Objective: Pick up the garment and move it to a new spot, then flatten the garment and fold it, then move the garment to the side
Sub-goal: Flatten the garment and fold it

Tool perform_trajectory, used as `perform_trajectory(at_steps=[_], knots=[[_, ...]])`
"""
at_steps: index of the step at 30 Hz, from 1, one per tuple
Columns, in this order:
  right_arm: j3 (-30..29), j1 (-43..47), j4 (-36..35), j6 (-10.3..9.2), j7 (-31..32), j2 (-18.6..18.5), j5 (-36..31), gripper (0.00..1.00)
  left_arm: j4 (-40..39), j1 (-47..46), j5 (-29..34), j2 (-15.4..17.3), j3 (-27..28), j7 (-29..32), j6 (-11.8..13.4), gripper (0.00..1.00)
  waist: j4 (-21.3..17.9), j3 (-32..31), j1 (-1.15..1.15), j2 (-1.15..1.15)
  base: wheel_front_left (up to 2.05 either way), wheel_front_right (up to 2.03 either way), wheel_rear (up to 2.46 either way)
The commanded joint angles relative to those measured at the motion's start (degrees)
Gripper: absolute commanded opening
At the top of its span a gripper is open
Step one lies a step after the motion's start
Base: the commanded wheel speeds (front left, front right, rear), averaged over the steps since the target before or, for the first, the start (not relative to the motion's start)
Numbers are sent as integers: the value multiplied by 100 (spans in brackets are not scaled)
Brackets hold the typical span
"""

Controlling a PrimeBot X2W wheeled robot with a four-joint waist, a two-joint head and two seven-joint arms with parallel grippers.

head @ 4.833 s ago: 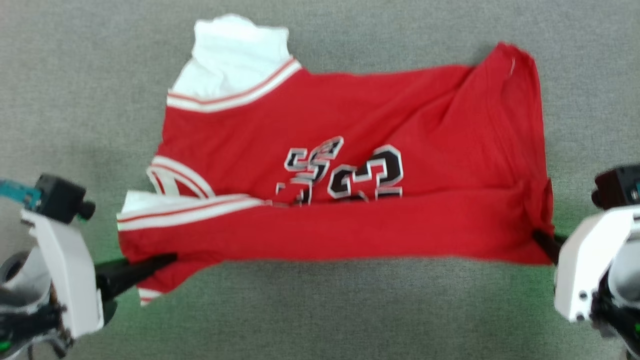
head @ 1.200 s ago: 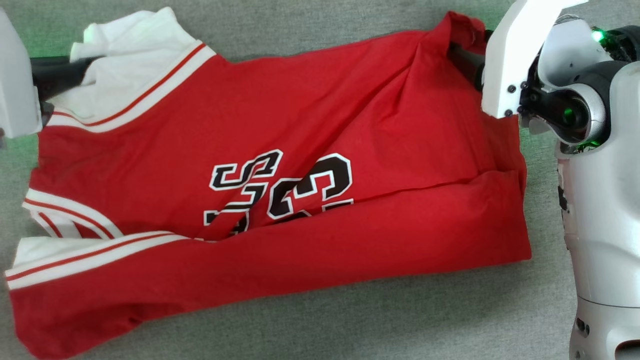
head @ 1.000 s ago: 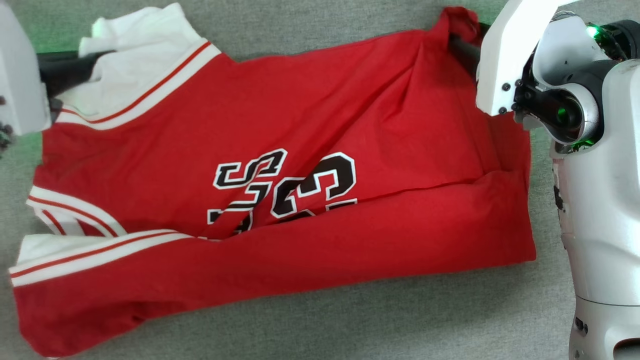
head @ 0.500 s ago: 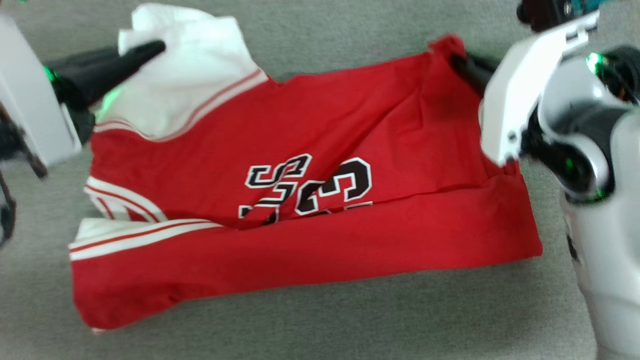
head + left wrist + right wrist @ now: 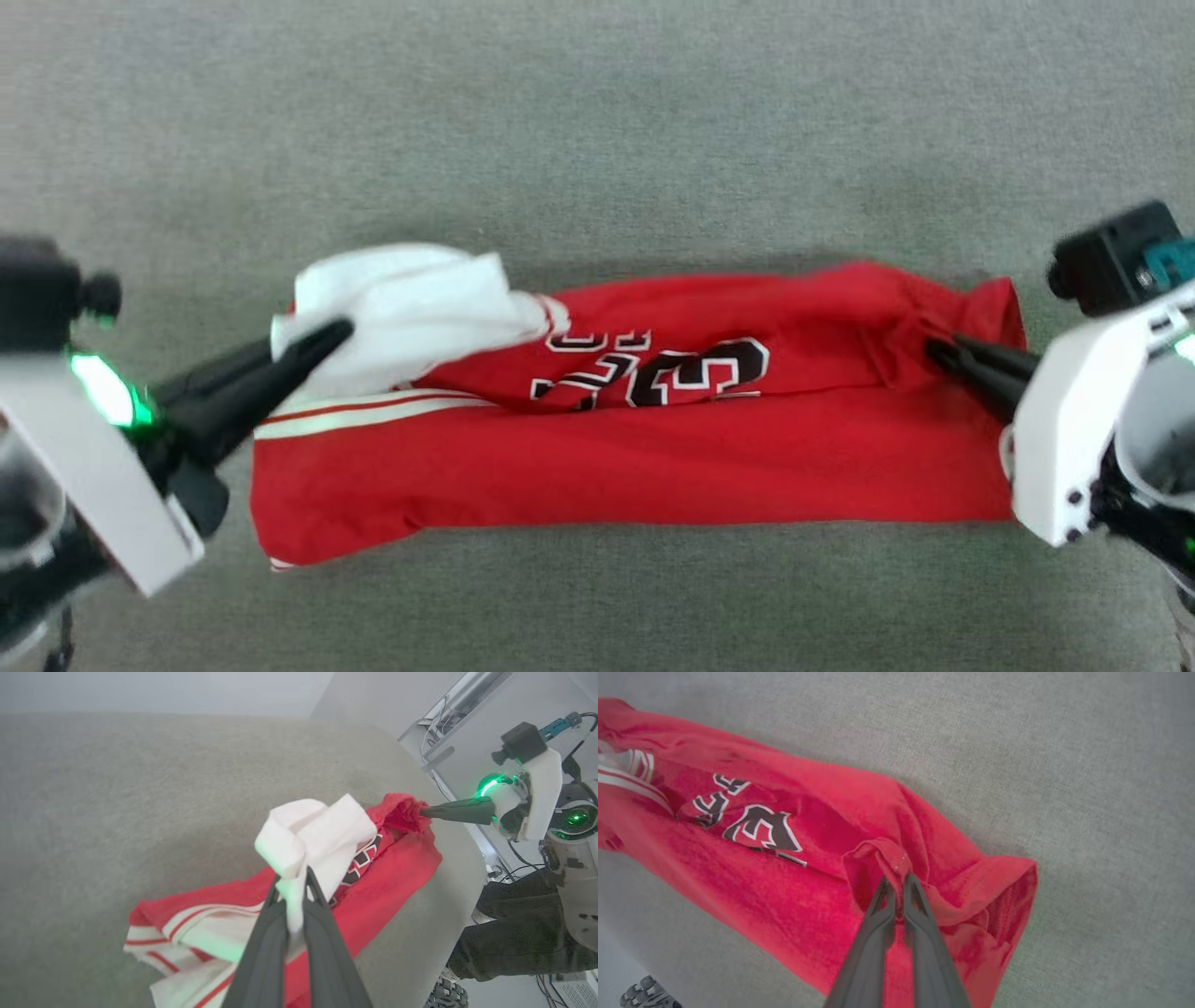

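Grey felt-like surface (image 5: 597, 140), matte and faintly fuzzy, rough enough to give soft cloth some drag. Stretched lengthwise across its middle, nearer the near edge than the far one: the garment (image 5: 653, 467), a red jersey T-shirt of thin, limp knit, doubled into a long band, near half lying flat, far half gathered up over it. Held at both ends, most likely to carry the far edge over level and land a straight fold (skewed otherwise, probably). White sleeve (image 5: 401, 299) bunched into a soft wad at the left end, clamped between the closed fingers of the left gripper (image 5: 327, 336). Creased block number (image 5: 672, 369), black with white outline, half swallowed in the valley between the layers. Right gripper (image 5: 938, 350) likewise pinched tight, on a puckered red hem corner at the right end.
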Motion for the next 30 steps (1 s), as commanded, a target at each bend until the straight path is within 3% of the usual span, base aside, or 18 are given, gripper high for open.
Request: perform_trajectory(at_steps=[1,6,10,27,28,29,30], knots=[[-116,192,-91,-4,43,-34,27,0,5,233,62,56,-83,-231,14,0,54,-49,0,0,0,0,0],[-440,607,-240,-4,50,-46,-65,0,124,723,2,48,-263,-1038,14,0,94,-25,0,0,0,0,0],[-597,800,-183,-4,-62,11,-126,0,319,977,187,-93,-390,-1319,14,0,125,7,0,0,0,0,0],[-526,823,543,-4,-826,150,-267,0,1764,1096,313,-1159,-732,-1444,15,0,180,19,0,0,0,0,0],[-561,806,564,-4,-883,164,-275,5,1801,1086,323,-1202,-749,-1444,15,2,178,-10,0,0,0,0,0],[-596,801,582,-4,-928,189,-275,29,1826,1072,324,-1225,-743,-1445,15,13,178,-37,0,0,0,0,0],[-610,803,589,-4,-963,196,-269,47,1841,1070,322,-1234,-719,-1446,15,30,181,-71,0,0,0,0,0]])
